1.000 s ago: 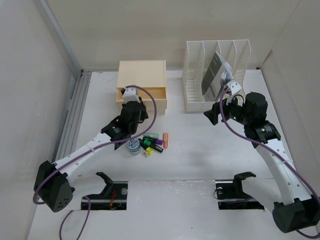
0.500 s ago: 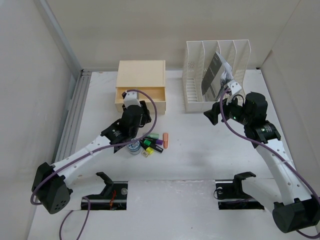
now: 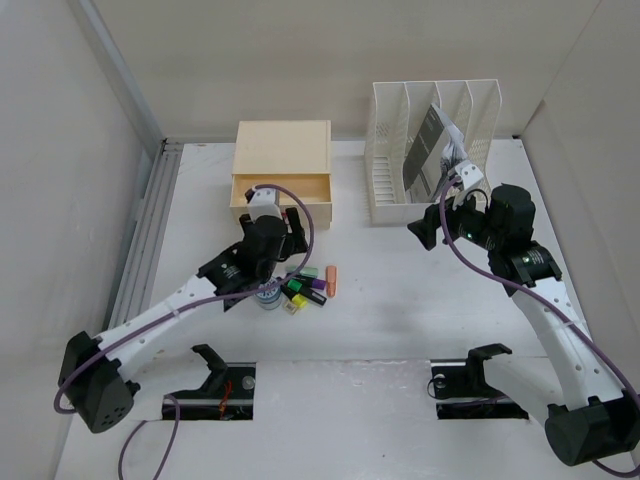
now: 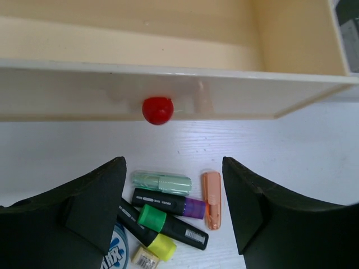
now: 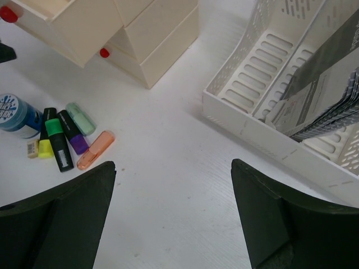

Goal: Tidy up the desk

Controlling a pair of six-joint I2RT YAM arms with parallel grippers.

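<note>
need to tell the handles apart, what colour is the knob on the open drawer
Red. The knob shows best in the left wrist view.

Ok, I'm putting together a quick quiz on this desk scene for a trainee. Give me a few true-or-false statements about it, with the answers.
1. A drawer of the wooden drawer box stands pulled out. True.
2. The left gripper is clamped on the red knob. False: its jaws are open and clear of the knob.
3. The highlighters lie inside the drawer. False: they lie on the desk in front of the box.
4. The file rack holds papers. True.
5. The right gripper holds the orange highlighter. False: it is open and empty, and that highlighter lies on the desk.
</note>
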